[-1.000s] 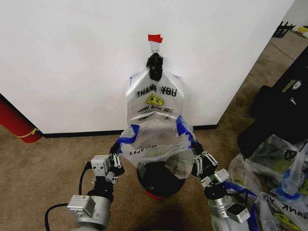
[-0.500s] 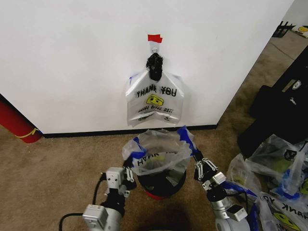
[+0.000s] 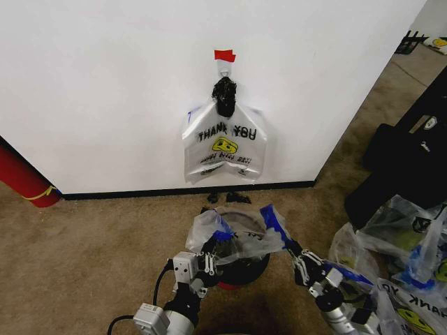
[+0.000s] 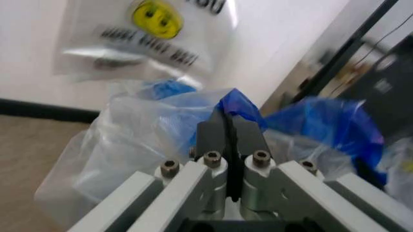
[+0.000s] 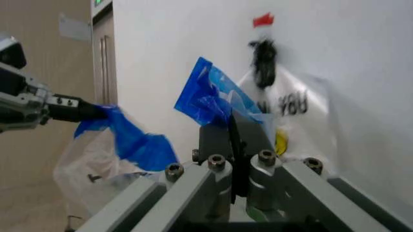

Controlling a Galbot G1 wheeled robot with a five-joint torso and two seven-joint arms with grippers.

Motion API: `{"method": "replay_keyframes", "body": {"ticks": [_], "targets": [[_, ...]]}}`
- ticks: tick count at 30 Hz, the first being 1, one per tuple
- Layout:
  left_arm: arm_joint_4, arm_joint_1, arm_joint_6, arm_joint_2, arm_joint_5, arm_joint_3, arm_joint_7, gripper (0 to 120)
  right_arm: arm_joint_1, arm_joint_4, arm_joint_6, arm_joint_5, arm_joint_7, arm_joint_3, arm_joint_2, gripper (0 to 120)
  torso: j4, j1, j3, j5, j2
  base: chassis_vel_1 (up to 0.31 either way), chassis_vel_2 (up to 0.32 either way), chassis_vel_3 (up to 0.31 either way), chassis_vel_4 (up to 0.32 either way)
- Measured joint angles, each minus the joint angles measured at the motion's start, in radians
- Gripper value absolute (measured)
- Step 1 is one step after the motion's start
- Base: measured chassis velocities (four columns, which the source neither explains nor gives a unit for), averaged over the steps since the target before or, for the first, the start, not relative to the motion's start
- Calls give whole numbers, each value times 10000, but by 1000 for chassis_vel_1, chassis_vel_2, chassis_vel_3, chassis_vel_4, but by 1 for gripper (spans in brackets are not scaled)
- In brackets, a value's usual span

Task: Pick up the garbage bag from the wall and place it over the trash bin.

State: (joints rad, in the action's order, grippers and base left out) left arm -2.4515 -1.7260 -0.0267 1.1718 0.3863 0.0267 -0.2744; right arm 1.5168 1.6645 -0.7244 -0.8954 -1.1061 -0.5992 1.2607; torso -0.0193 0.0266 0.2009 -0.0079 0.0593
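The white wall (image 3: 105,84) rises behind the work, another printed bag still hanging on it. Below it, the garbage bag (image 3: 237,237) is draped across the trash bin (image 3: 241,269), mouth open. The left gripper (image 3: 209,246) and right gripper (image 3: 292,250) each pinch a blue handle, jaws clamped on plastic. To finish well, I judge both should pull outward and down evenly so the rim seats all round. The wrist views show the closed jaws biting the blue film; the head view shows how the bag sits on the bin.
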Motion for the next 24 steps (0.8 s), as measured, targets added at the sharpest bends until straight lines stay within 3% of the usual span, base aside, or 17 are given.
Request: {"method": "replay_keyframes", "body": {"ticks": [4, 10, 16, 20, 24], "targets": [[138, 159, 533, 64, 738, 45, 568, 0, -155, -145, -32, -784, -214, -337, 106, 0, 1, 0, 0, 0, 0, 0, 0, 0, 0], [762, 411, 561, 130, 1138, 256, 496, 0, -437, -936, -512, -640, 81, -269, 252, 0, 0, 0, 0, -1, 0, 0, 0, 0, 0], [1047, 430, 61, 128, 848, 367, -266, 0, -601, -1539, -822, -222, 229, 152, 379, 0, 0, 0, 0, 0, -1, 0, 0, 0, 0], [739, 172, -589, -60, 727, 466, -945, 0, -688, -1817, -975, 237, 227, 593, 414, 0, 1, 0, 0, -1, 0, 0, 0, 0, 0], [424, 19, -712, -266, 890, 568, -1185, 0, -754, -1843, -964, 299, 89, 639, 372, 0, 0, 0, 0, -1, 0, 0, 0, 0, 0]]}}
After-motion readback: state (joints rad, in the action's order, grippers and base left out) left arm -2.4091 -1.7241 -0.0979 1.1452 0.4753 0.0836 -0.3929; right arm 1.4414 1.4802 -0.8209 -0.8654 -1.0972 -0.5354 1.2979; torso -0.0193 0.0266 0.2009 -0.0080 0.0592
